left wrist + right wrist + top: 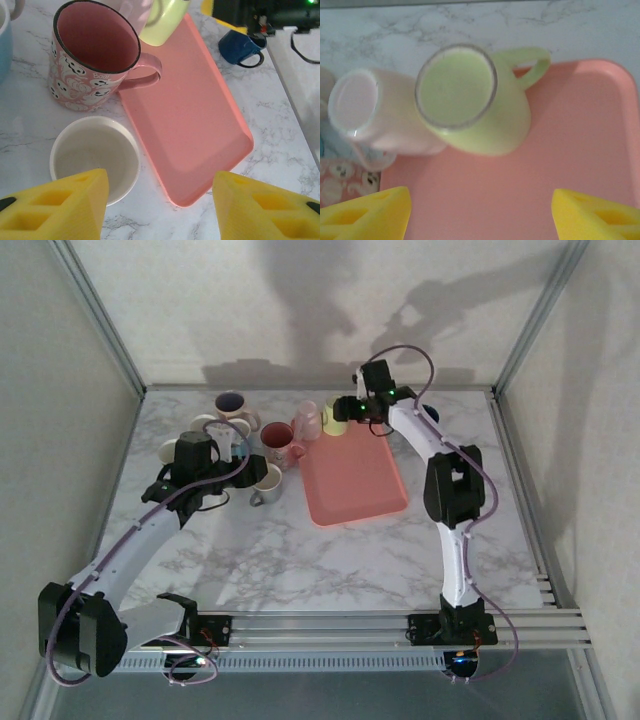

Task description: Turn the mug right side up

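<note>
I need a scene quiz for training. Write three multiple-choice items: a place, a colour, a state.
1. Where is the dark blue mug? A on the marble table, right of the tray; B on the tray; C on another mug.
2. The tray's colour? A green; B pink; C black.
3. How does the light green mug sit? A upright; B on its side; C upside down.
Key: A, marble lies under it beyond the tray's edge; B, its floor is plainly pink; C, its flat base faces up.
</note>
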You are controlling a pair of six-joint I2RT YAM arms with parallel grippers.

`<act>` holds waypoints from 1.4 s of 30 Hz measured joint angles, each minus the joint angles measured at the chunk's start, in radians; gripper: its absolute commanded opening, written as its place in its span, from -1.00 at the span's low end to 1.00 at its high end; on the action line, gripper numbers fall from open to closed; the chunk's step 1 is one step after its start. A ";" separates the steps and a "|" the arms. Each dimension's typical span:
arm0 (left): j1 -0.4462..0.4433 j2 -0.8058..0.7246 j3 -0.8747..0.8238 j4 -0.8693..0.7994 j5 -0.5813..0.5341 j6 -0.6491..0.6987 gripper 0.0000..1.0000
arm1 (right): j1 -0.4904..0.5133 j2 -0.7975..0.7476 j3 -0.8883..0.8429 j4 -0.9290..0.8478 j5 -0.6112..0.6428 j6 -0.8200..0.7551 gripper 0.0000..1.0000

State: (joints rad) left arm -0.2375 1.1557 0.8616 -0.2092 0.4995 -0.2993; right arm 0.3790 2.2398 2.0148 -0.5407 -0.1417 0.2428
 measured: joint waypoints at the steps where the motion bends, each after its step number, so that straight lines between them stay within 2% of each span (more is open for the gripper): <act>1: 0.001 0.003 0.000 0.000 0.002 0.004 0.14 | -0.001 0.038 0.053 -0.004 -0.006 0.006 0.54; 7: 0.006 0.034 0.000 0.000 0.003 0.015 0.14 | -0.006 0.230 0.336 -0.039 -0.028 0.019 0.56; 10: 0.007 0.052 0.000 0.000 0.003 0.014 0.14 | -0.008 0.292 0.421 -0.045 -0.040 0.021 0.56; 23: 0.018 0.058 0.000 -0.001 0.004 0.015 0.14 | -0.008 0.330 0.448 -0.039 -0.063 -0.039 0.35; 26: 0.018 0.057 0.000 -0.001 0.006 0.014 0.14 | -0.007 0.273 0.356 -0.027 -0.054 -0.040 0.33; 32: 0.018 0.039 -0.009 0.003 0.013 0.014 0.14 | -0.005 0.059 0.040 -0.027 -0.031 -0.005 0.27; 39: 0.018 -0.002 -0.046 0.010 0.032 0.015 0.14 | 0.005 -0.271 -0.395 -0.024 -0.010 0.060 0.20; 42: 0.018 -0.004 -0.048 0.010 0.042 0.027 0.14 | 0.012 -0.406 -0.510 -0.024 -0.024 0.056 0.21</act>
State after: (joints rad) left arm -0.2195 1.1515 0.8139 -0.1989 0.5411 -0.2726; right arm 0.3912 1.8336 1.5043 -0.5652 -0.1654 0.2985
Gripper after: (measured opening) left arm 0.569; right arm 0.603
